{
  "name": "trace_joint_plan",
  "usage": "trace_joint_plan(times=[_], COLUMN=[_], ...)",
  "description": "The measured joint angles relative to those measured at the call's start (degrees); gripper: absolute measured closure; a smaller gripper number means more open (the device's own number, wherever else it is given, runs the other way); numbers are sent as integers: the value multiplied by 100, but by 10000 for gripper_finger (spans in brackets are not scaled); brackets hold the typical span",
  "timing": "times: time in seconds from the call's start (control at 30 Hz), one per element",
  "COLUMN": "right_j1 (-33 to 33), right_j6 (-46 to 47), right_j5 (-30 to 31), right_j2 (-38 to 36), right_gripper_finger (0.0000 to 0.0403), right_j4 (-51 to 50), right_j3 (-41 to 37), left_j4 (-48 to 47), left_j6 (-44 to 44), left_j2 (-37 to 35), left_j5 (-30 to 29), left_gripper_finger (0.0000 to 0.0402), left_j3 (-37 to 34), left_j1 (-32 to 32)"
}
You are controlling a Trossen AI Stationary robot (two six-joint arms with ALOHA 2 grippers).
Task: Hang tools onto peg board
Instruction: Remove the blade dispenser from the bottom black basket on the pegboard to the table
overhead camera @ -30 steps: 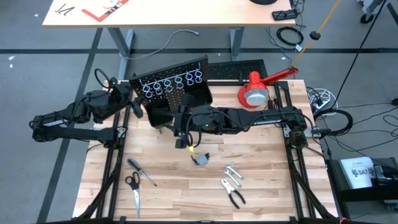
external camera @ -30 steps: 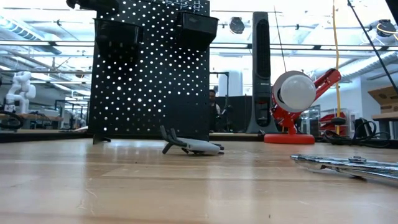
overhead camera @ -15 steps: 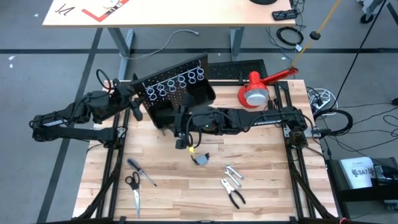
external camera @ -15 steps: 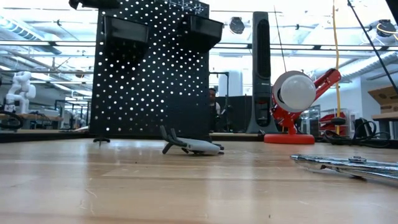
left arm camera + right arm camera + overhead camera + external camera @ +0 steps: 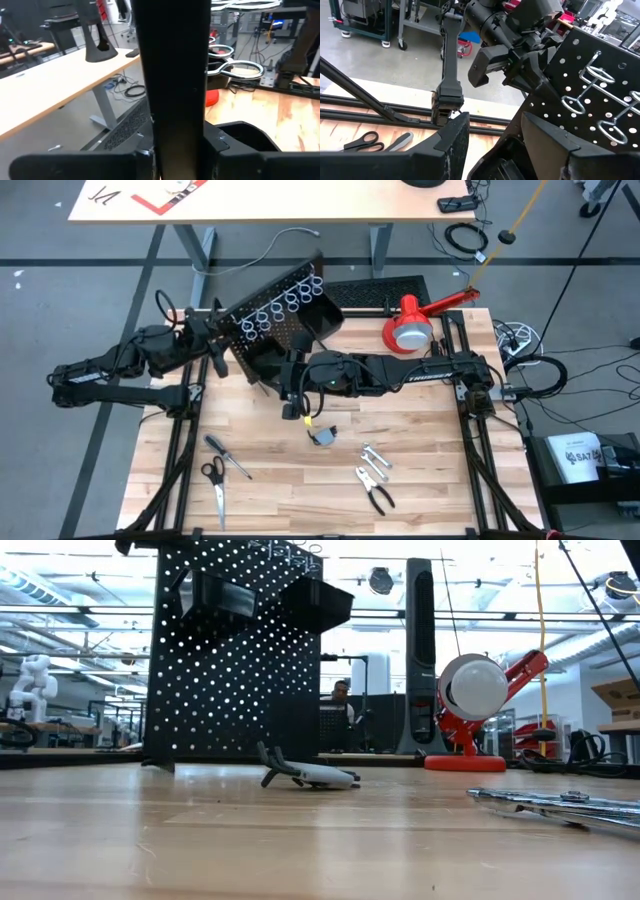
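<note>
The black peg board [image 5: 275,315] stands tilted at the table's far left, with silver rings [image 5: 280,308] and two bins [image 5: 320,323] on its front. My left gripper [image 5: 217,335] is shut on its left edge. My right gripper [image 5: 287,375] reaches in from the right and is part open at the board's lower front by the left bin [image 5: 258,365]. On the table's near half lie scissors [image 5: 213,480], a screwdriver [image 5: 228,456], pliers [image 5: 375,492], a wrench [image 5: 375,458] and a small grey piece [image 5: 323,436]. My left gripper pinches the board's left side edge [image 5: 175,100] between its two fingers, coming nearly level from the table's left. The edge runs upright between them. My right gripper is by the left bin, coming nearly level from the right; which black part, if any, is between its fingers, I cannot tell.
A red-and-white lamp [image 5: 410,325] stands at the far right. A flat black slotted panel [image 5: 385,292] lies behind it along the far edge. In the low view a person [image 5: 340,692] shows in the room behind the board. Bare wood lies between the board and the tools.
My left gripper has shut on the board's left edge and turned at the wrist. The board has turned about: its right end has swung toward the far edge, while its left end stayed by my left gripper.
</note>
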Motion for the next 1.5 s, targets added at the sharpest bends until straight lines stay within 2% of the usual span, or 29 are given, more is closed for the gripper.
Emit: trace_joint_plan(times=[0.37,0.77,1.07,1.5], right_j1=[16,312,472,775], right_j6=[126,545,758,1673], right_j5=[0,4,39,46], right_j2=[0,0,2,2], right_gripper_finger=[227,227,227,227], right_j4=[-41,-1297,-1422,-2147], right_j3=[0,0,-2,-2], left_j4=[-13,36,206,929], left_j6=[-113,-343,-407,-512], left_j2=[0,8,59,776], left_j5=[499,1023,1761,2210], left_gripper_finger=[329,330,330,330], left_j3=[2,-12,-24,-9], left_j1=[7,7,-11,-160])
